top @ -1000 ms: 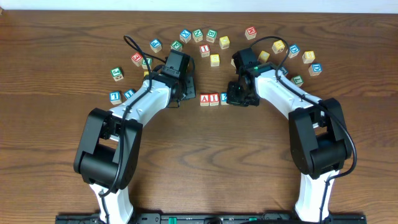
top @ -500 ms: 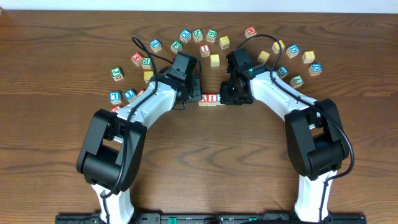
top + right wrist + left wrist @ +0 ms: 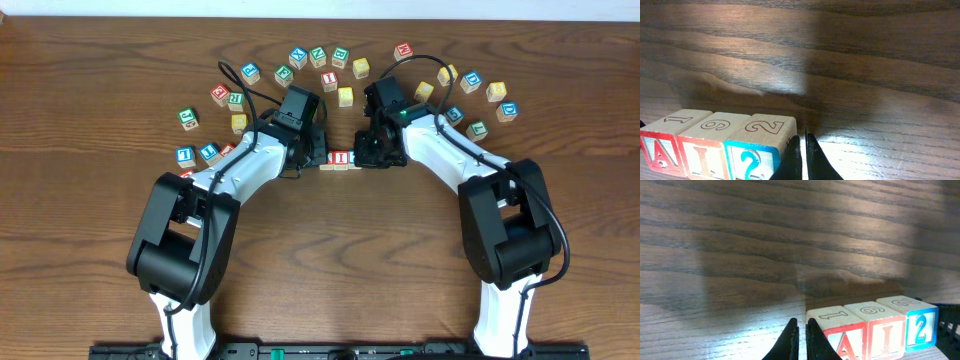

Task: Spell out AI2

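AI2 [image 3: 715,147] row runs left-right, letters upright.

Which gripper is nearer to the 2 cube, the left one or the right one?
Right. The right gripper sits shut just beside the 2 cube. The left gripper sits shut at the row's other end, beside the A cube.

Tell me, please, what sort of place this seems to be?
Probably a robotics lab bench. A left arm and a right arm are mounted at a wooden table, and loose alphabet cubes lie in an arc behind an AI2 row.
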You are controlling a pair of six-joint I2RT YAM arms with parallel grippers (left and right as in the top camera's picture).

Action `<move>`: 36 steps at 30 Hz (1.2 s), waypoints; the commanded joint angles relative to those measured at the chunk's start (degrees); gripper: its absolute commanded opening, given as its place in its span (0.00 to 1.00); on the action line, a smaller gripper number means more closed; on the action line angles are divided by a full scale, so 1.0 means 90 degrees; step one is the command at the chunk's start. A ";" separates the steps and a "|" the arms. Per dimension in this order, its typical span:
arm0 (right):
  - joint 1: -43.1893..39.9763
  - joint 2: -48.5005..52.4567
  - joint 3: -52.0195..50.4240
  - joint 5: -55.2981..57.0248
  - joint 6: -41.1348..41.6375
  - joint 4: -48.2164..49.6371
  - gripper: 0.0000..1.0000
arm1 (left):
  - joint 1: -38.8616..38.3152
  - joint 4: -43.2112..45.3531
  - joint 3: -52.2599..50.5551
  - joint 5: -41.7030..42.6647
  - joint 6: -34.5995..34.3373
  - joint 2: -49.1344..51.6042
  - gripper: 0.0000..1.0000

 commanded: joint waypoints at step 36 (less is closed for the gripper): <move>-0.0476 -0.0928 -0.0019 0.0075 -0.0398 -0.0289 0.01 | 0.0624 -0.0066 0.0075 0.0085 0.0600 -0.0724 0.07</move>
